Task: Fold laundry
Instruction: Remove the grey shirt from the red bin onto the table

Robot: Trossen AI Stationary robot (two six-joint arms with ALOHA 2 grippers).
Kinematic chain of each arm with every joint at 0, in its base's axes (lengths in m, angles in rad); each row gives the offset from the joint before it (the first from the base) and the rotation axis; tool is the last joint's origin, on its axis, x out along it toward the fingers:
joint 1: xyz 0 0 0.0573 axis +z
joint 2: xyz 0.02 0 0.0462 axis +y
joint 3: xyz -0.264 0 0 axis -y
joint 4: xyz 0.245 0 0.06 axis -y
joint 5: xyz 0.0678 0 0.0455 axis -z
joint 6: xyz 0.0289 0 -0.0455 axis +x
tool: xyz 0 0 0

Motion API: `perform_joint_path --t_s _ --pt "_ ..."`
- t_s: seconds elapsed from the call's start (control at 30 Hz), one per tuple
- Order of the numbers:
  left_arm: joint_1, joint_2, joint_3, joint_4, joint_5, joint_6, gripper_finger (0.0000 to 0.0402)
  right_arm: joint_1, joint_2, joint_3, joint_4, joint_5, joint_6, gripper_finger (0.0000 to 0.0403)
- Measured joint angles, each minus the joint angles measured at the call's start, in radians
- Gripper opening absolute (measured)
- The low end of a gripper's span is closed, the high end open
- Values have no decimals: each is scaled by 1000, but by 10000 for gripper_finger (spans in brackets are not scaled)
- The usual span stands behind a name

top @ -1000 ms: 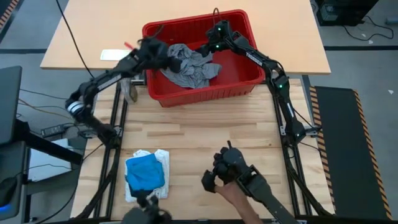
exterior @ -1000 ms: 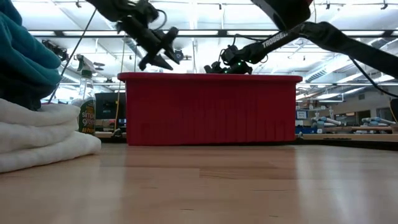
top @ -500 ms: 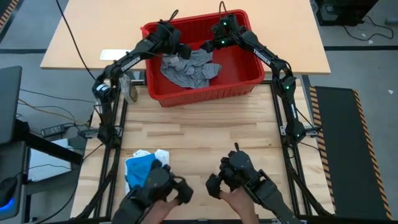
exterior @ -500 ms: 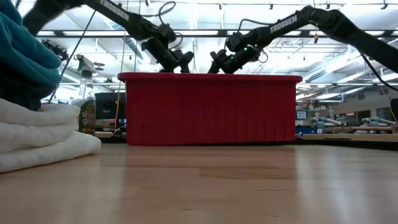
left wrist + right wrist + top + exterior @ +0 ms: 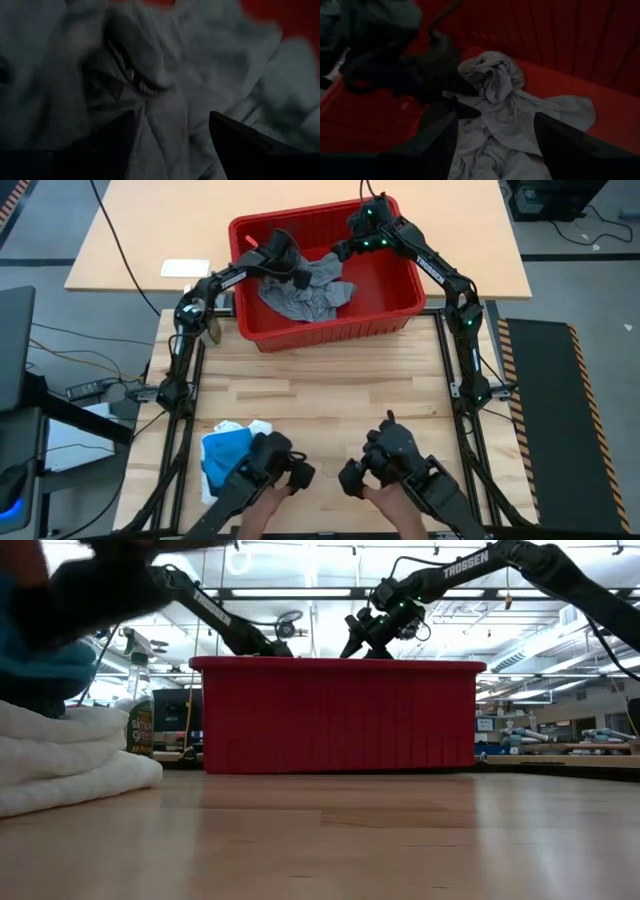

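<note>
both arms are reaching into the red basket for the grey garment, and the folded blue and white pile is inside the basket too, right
Not quite. Both arms do reach into the red basket over the grey garment, but the high view shows the folded blue and white pile on the wooden table, well apart from the basket.

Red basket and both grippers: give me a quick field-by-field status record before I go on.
basket: red basket at the far side of the table
basket contents: grey garment, crumpled
left gripper: left gripper open, down on the grey garment inside the basket
right gripper: right gripper open, above the garment, not touching
folded stack: blue garment on top of white garment, near left of the table
foreground: a person's hands on control handles at the near edge
</note>
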Motion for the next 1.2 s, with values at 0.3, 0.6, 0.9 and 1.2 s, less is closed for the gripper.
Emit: perform_joint_path --t_s 0.3,0.6,0.9,1.2 --pt "-43 25 0 -29 -188 46 242 -1 1 0 -51 67 -94 265" --pt "-43 25 0 -79 -224 95 66 -1 2 0 -52 110 -120 256" --pt "-40 -76 -1 -120 -168 58 12 -1 3 -1 -82 70 -123 209" --pt "-128 -441 0 -86 -130 185 11 -2 -16 -3 -189 -189 -151 160"
